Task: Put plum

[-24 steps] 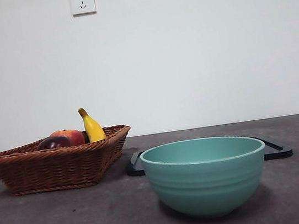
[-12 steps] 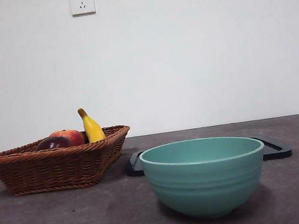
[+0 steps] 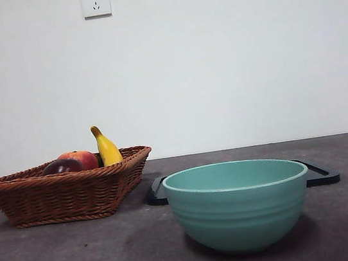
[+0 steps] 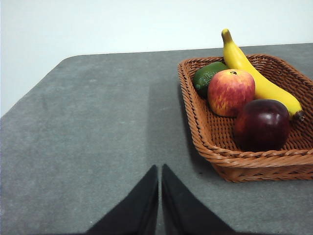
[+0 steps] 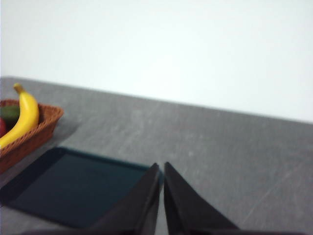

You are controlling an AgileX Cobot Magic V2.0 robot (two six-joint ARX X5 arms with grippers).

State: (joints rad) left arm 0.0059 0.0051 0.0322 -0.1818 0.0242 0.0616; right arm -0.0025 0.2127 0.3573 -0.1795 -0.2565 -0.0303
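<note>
The plum [image 4: 261, 125] lies in the wicker basket [image 4: 234, 159] at the near corner, ahead and right of the closed, empty left claw [image 4: 160, 169], the nearer arm.

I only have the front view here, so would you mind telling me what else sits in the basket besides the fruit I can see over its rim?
Observer: Behind the red-orange fruit there is a green fruit, which the red-orange one mostly hides from you.
Operator: Thank you. Is the plum free to grasp?
Observer: Yes, the plum lies uncovered at the basket's near corner, beside the banana.
Operator: Where are the claws?
Observer: The left claw is shut, over bare table short of the basket; the right claw is shut, short of the black tray.
</note>
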